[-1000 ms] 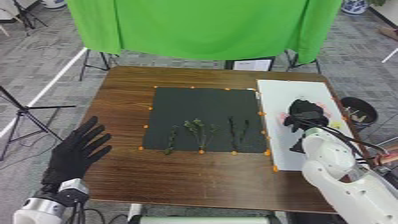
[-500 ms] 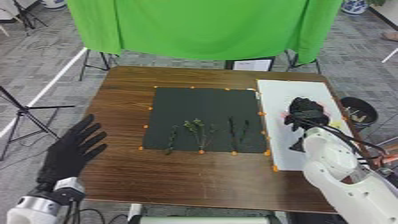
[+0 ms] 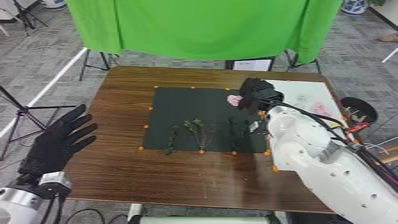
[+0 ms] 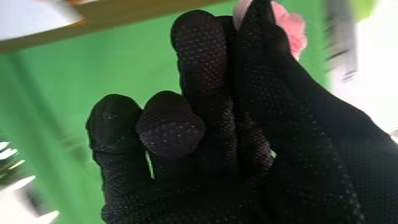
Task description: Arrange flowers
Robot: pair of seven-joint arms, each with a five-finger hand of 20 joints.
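Pink flower (image 3: 234, 100) sits at the tip of the right hand (image 3: 260, 94), over the part of the black mat (image 3: 182, 102) toward one o'clock from its middle. The thumb and a finger pinch it, while the other fingers bend a little; where its stem runs I cannot tell. Below it on the mat lie the greens: a leafy bunch (image 3: 195, 125) at six o'clock, a narrow sprig (image 3: 171, 145) at about seven, and thin dark stems (image 3: 234, 131) at about four. Off at three o'clock, the white sheet (image 3: 293, 87) holds another pink bloom (image 3: 321, 109). The left hand (image 3: 51, 145) is spread with straight fingers, out past the edge of the brown table (image 3: 133, 170), between eight and nine o'clock.

The step in hand looks like carrying a bloom from the sheet to the mat, to join the greens there. Next, I'd judge, the right hand needs to settle over the chosen spot, perhaps above the leafy bunch, turn the flower so its head points toward twelve o'clock, lower it flat and only then part thumb and finger. A hasty release could let the bloom roll, and a low wrist could brush the dark stems aside.
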